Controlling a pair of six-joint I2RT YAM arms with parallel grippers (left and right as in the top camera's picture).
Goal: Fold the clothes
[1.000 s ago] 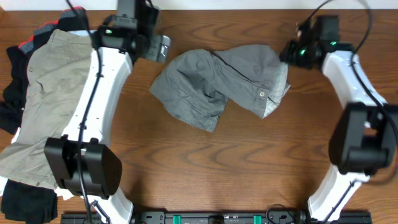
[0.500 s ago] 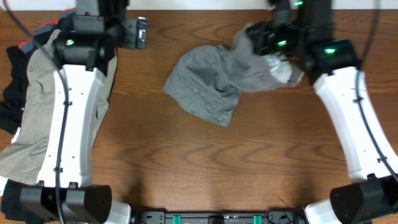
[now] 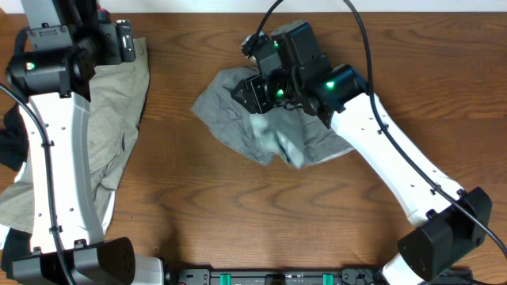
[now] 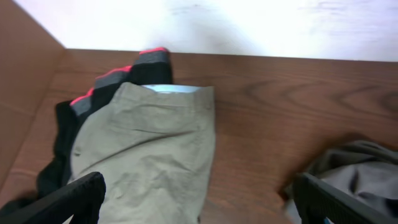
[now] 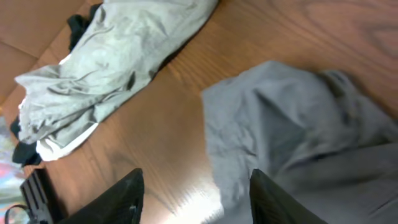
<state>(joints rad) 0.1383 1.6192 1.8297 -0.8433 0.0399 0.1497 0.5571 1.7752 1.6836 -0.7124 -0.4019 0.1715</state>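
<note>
Overhead: the grey shorts (image 3: 226, 119) lay bunched in the upper middle of the table (image 3: 238, 229), with a pale patch blurred at their lower edge. The right arm stretched in a long diagonal from the lower right corner. The right gripper (image 3: 247, 93) was over the upper part of the heap, and this view did not show whether it touched the cloth. The left arm ran straight up the left side. The left gripper (image 3: 125, 41) was in the upper left, above the khaki shorts (image 3: 111, 134), which sprawled down the left edge.

Left wrist: the left gripper (image 4: 199, 186) was spread wide with nothing in it, hanging over the khaki shorts (image 4: 149, 155). A red-banded piece (image 4: 115, 78) showed behind them at upper left. The grey shorts (image 4: 354, 168) sat in the lower right corner, well apart from the khaki ones.

Right wrist: the right gripper (image 5: 196, 177) had its fingers apart and held nothing. The grey shorts (image 5: 292, 118) filled the right of the frame beneath it, and the khaki shorts (image 5: 118, 43) lay at upper left.

The likely trouble was the crumple. With layers lying over one another, a pinch could take two thicknesses and drag the whole heap instead of spreading it. A fold made on it would probably lock in the wrinkles. The right arm was also near full reach, which left little room to pull farther.
</note>
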